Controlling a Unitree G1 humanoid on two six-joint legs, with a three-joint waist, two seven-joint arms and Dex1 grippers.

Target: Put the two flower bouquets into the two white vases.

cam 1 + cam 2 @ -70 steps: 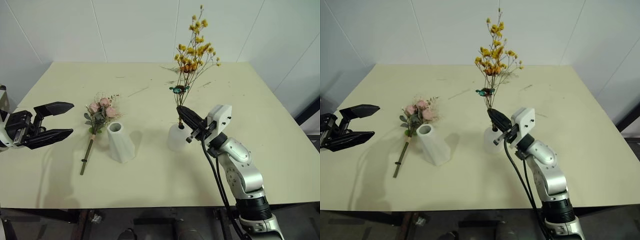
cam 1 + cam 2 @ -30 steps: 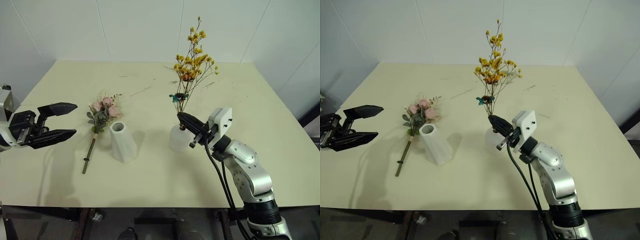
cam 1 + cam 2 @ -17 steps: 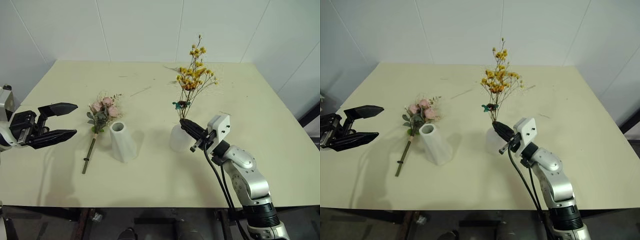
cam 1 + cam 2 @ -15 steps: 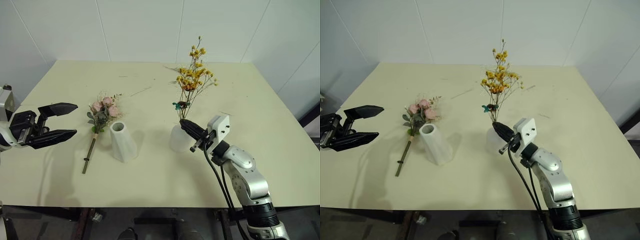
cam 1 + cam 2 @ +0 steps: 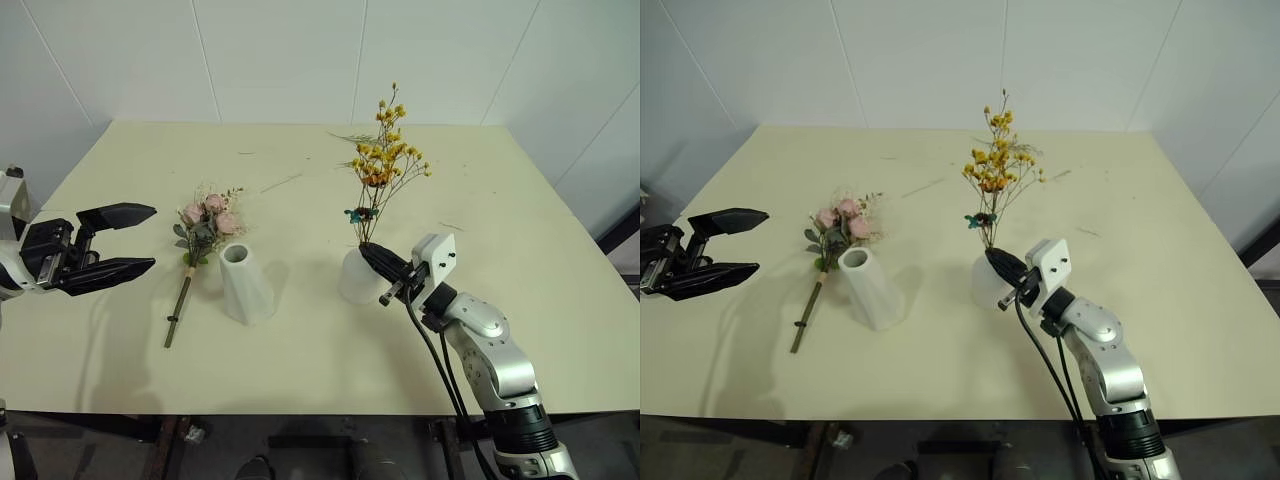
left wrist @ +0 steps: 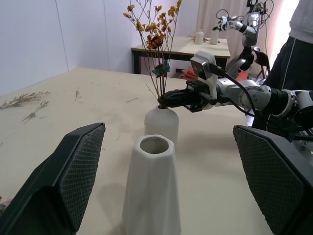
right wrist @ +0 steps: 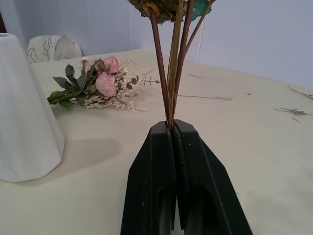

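Observation:
My right gripper (image 5: 368, 253) is shut on the stems of the thin yellow-orange spray (image 5: 385, 150), right at the top of the short rounded white vase (image 5: 350, 282). The stems (image 7: 171, 73) rise upright from its fingertips, and their lower ends meet the vase's top hole (image 6: 161, 106). The pink rose bouquet (image 5: 205, 222) lies flat on the table, just left of the tall faceted white vase (image 5: 244, 284). My left gripper (image 5: 148, 238) hangs wide open at the table's left side, apart from both, with nothing between its fingers (image 6: 73, 176).
Loose dried twigs (image 5: 280, 182) lie scattered on the far half of the cream table (image 5: 520, 230). In the left wrist view a person (image 6: 298, 49) stands beyond the table's right side, near another table (image 6: 195, 46).
My right gripper has sunk a little with the yellow spray, bringing the stems down onto the rounded vase's top. The left gripper has stayed put and open.

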